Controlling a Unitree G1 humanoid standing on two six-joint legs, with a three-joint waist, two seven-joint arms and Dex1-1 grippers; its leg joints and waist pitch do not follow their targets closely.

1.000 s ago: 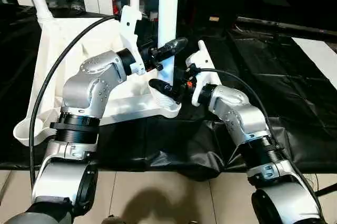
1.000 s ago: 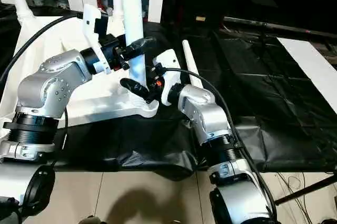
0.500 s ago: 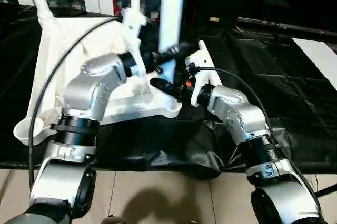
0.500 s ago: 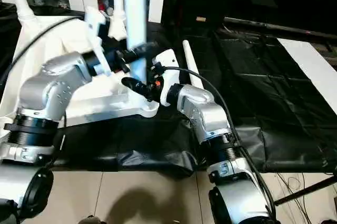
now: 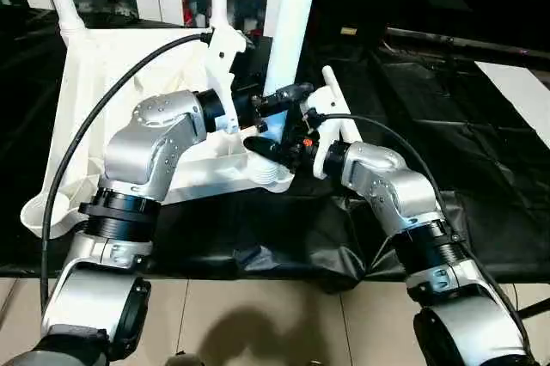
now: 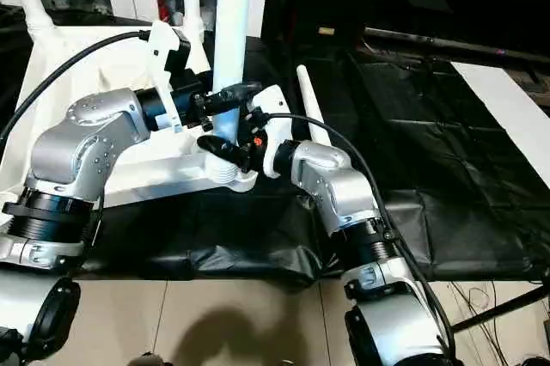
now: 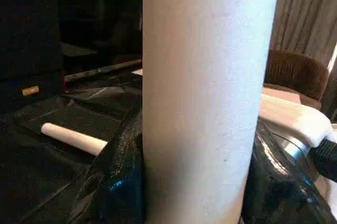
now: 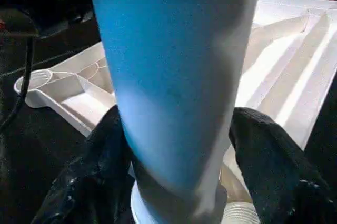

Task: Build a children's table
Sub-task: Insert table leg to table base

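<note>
Left wrist view: both grippers clasp one leg over the tabletop's near corner socket.

The left gripper (image 5: pixel 277 101) has its fingers (image 7: pixel 120 182) closed around the tube leg (image 5: pixel 292 31), touching it on both sides; lower down, the right gripper (image 5: pixel 277 148) straddles the same leg just above the socket, though whether its pads press the tube I cannot tell. The leg leans slightly rather than standing plumb. The tabletop (image 5: pixel 86 108) lies ribbed side up on the black-sheeted worktable (image 5: pixel 447 125), two legs already standing at its far corners, a spare leg (image 6: pixel 309 112) lying beside. Risk: pushed down while tilted, the leg could jam or skid the tabletop.
</note>
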